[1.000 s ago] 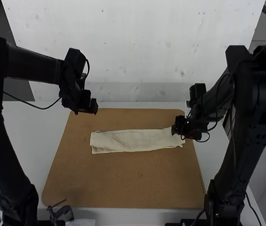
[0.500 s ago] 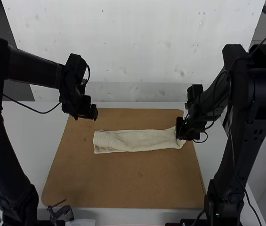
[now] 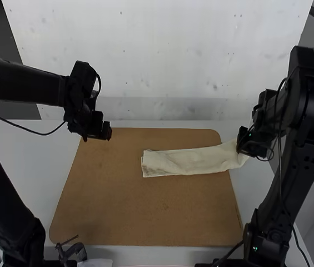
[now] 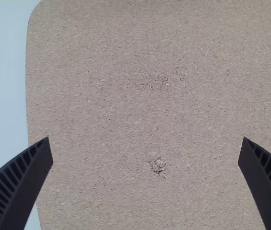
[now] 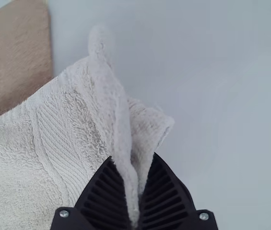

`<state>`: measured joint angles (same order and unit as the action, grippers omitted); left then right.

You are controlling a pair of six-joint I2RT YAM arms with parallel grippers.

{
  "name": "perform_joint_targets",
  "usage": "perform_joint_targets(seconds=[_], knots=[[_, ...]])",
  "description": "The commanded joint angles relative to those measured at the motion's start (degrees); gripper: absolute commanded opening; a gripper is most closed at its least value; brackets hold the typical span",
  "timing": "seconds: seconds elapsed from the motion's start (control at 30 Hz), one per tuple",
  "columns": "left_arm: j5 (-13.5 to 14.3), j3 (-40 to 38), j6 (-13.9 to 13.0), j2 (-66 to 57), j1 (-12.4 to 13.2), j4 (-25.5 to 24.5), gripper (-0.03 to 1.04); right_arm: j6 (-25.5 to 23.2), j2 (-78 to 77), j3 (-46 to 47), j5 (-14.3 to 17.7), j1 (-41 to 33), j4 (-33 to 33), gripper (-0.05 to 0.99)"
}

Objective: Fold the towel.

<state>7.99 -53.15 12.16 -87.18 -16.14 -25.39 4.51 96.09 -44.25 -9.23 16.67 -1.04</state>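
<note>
Long cream cloth towel (image 3: 187, 161) partly on brown rectangular board (image 3: 145, 214), right end in black right gripper (image 3: 241, 146); black left gripper (image 3: 106, 132) apart.

there are two arms in all, one left arm (image 3: 12, 206) and one right arm (image 3: 282, 206). grippers also come to two, one to each arm: a left gripper (image 3: 108, 133) and a right gripper (image 3: 241, 147). the wrist views give four black fingers altogether, two (image 4: 17, 184) on the left gripper and two (image 5: 107, 191) on the right gripper. two screw heads (image 5: 64, 213) can be counted in the right wrist view. of towels there is one (image 3: 193, 161), of brown boards one (image 3: 145, 211), and of tables one (image 3: 26, 153).
</note>
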Motion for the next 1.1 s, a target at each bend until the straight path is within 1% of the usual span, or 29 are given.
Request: perform_joint_targets(seconds=[0.0, 0.2, 0.3, 0.43, 0.57, 0.7, 0.77, 0.9, 1.07], knots=[[0.6, 0.6, -1.4, 2.4, 1.1, 0.4, 1.01, 3.2, -0.1, -4.6, -0.7, 3.7, -1.1, 0.02], [0.5, 2.3, -1.7, 3.9, 1.5, 0.5, 1.01, 4.5, 2.3, -10.8, -0.7, 7.8, -4.6, 0.02], [0.4, 2.8, -1.9, 5.0, 2.1, 0.5, 1.01, 5.2, 2.3, -13.2, -0.7, 9.2, -7.2, 0.02], [0.4, 2.9, -2.3, 5.2, 2.4, 1.0, 1.01, 5.4, -0.6, -13.3, -0.8, 7.9, -10.4, 0.02], [0.4, 3.0, -2.3, 5.4, 2.8, 1.1, 1.01, 4.3, -6.3, -10.3, -0.7, 2.3, -12.1, 0.02], [0.4, 3.4, -2.3, 6.5, 3.1, 1.2, 1.0, -0.2, -10.3, -7.6, 0.0, -6.5, -12.1, 0.02], [0.4, 3.9, -2.5, 7.1, 3.5, 1.3, 1.0, -2.2, -11.5, -6.4, 1.7, -10.9, -12.1, 0.02], [0.4, 4.9, -2.9, 8.5, 4.5, 1.7, 1.0, -6.6, -12.4, -5.1, 6.2, -21.2, -11.8, 0.02], [0.3, 5.9, -3.1, 9.7, 4.8, 1.9, 1.0, -11.2, -9.6, -6.3, 11.9, -32.2, -10.7, 0.02]])
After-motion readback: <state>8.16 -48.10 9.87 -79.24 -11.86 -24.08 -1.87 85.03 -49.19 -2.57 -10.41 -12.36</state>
